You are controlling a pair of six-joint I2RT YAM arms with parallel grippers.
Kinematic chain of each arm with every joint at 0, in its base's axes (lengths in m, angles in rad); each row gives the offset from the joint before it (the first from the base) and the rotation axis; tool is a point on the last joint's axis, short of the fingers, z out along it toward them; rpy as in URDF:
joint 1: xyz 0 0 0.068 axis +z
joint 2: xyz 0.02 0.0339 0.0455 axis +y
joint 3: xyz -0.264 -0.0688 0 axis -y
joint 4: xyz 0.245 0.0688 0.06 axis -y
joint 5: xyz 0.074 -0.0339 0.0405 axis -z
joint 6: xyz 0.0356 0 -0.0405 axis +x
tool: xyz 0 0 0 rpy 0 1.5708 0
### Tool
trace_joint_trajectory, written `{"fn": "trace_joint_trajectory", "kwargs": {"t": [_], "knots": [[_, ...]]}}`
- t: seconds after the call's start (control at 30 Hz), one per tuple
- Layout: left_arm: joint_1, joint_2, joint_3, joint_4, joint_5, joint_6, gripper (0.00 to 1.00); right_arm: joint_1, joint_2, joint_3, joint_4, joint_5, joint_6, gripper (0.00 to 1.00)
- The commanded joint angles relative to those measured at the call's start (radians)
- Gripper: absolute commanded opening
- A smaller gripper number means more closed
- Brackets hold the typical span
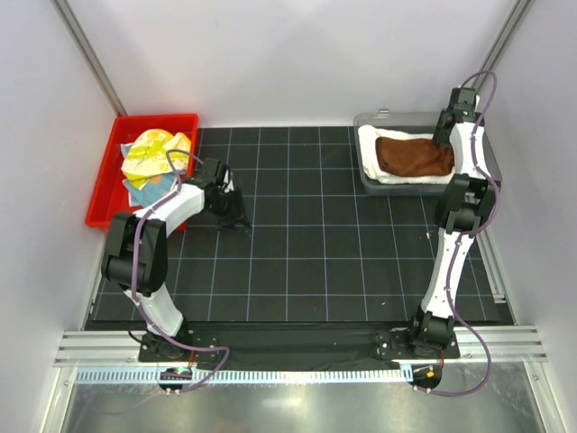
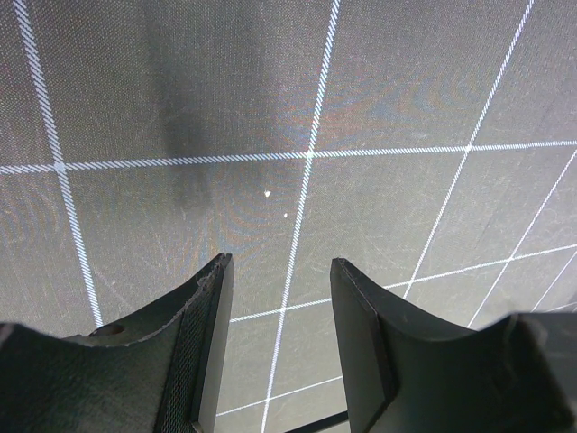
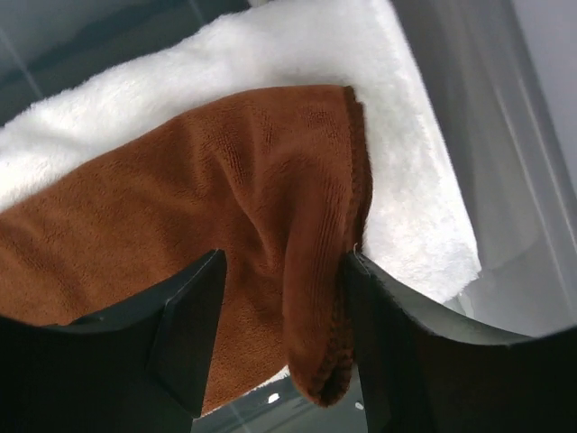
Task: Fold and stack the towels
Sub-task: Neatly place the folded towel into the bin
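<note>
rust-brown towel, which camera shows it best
The right wrist view: the rust-brown towel fills the frame, pile and hemmed edge clear, lying on the white towel. The top external view shows it small, in the grey tray. The left wrist view shows only the black mat, no towel.

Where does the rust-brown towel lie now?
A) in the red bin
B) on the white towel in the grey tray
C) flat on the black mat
B: the rust-brown towel rests on the white towel inside the grey tray.
</note>
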Motion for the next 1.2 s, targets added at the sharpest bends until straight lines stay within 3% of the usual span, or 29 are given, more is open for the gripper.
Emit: {"fn": "trace_joint_trajectory", "kwargs": {"t": [0.0, 0.3, 0.37, 0.43, 0.5, 0.73, 1.17], "knots": [[-0.001, -0.010, 0.032, 0.002, 0.029, 0.019, 0.51, -0.006, -0.126, -0.021, 0.058, 0.039, 0.061, 0.64], [0.000, -0.018, 0.046, 0.009, 0.069, 0.009, 0.51, 0.054, -0.231, -0.173, 0.100, -0.082, 0.106, 0.66], [-0.001, -0.021, 0.052, 0.009, 0.074, 0.005, 0.51, 0.066, -0.225, -0.193, 0.101, -0.166, 0.132, 0.60], [-0.001, -0.022, 0.060, 0.009, 0.077, 0.005, 0.51, 0.083, -0.220, -0.205, 0.106, -0.214, 0.146, 0.44], [-0.001, -0.030, 0.062, 0.008, 0.081, 0.003, 0.51, 0.097, -0.217, -0.237, 0.130, -0.312, 0.161, 0.38], [-0.001, -0.038, 0.062, 0.002, 0.089, 0.005, 0.51, 0.137, -0.188, -0.297, 0.167, -0.462, 0.207, 0.41], [-0.009, -0.038, 0.060, 0.006, 0.098, -0.006, 0.50, 0.200, -0.228, -0.425, 0.225, -0.539, 0.229, 0.43]]}}
